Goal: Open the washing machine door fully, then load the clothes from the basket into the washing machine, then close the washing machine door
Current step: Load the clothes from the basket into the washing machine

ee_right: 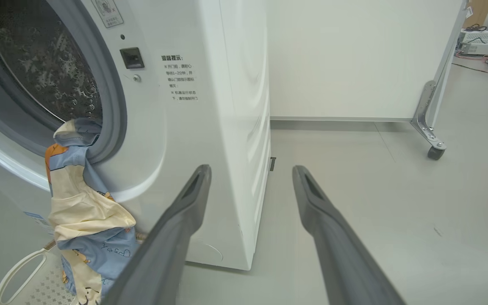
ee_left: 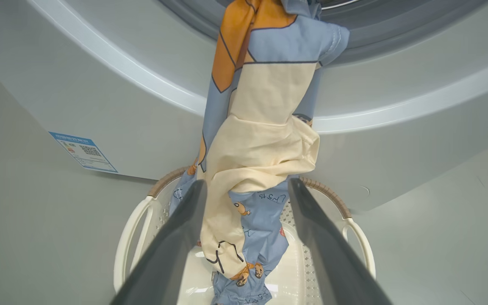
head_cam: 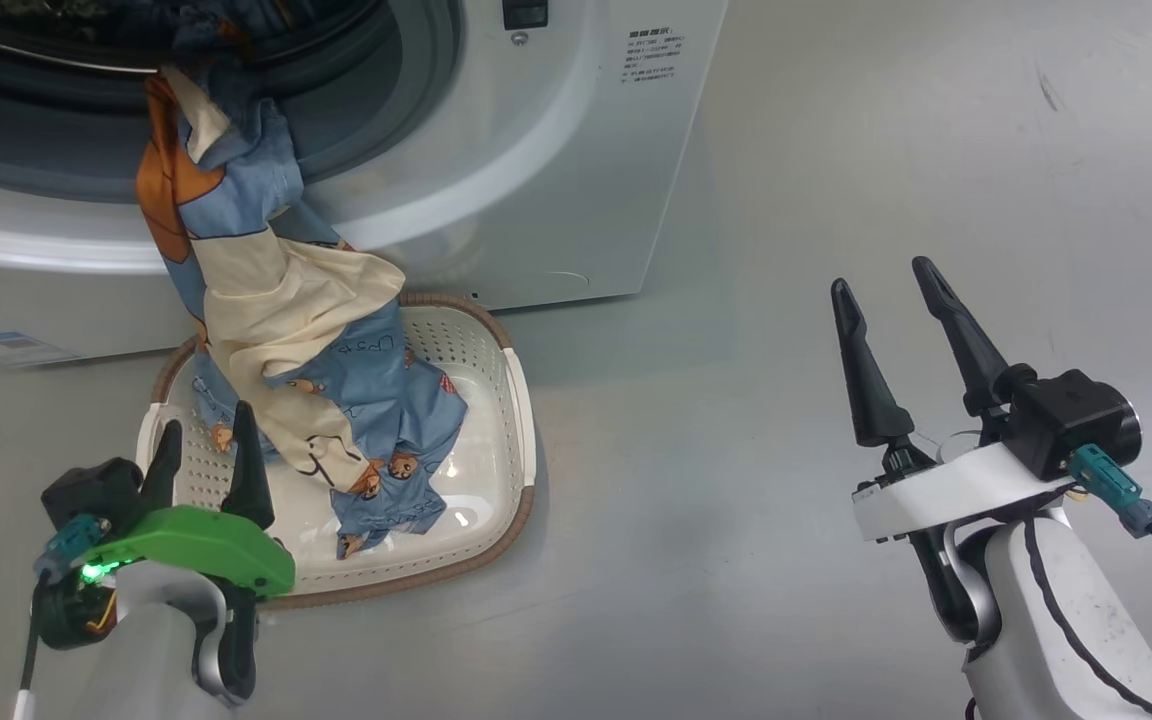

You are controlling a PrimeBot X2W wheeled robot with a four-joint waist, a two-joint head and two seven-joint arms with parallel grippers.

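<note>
Hanging from the washing machine (head_cam: 556, 150) opening, the clothes (head_cam: 306, 330) are trailing as one long strand down into the basket (head_cam: 526, 440), long axis running near-vertical, top end draping over the opening's lip. You are holding the left gripper (head_cam: 206, 420) spread wide and empty at the basket's near edge, the strand lying straight ahead of its fingers. The right gripper (head_cam: 881, 278) is hovering wide, empty, well off right; the left is nearer.

Lab: wheeled partition (ee_right: 354, 55), electronics gear (ee_right: 477, 37), grey floor (ee_right: 375, 190).
</note>
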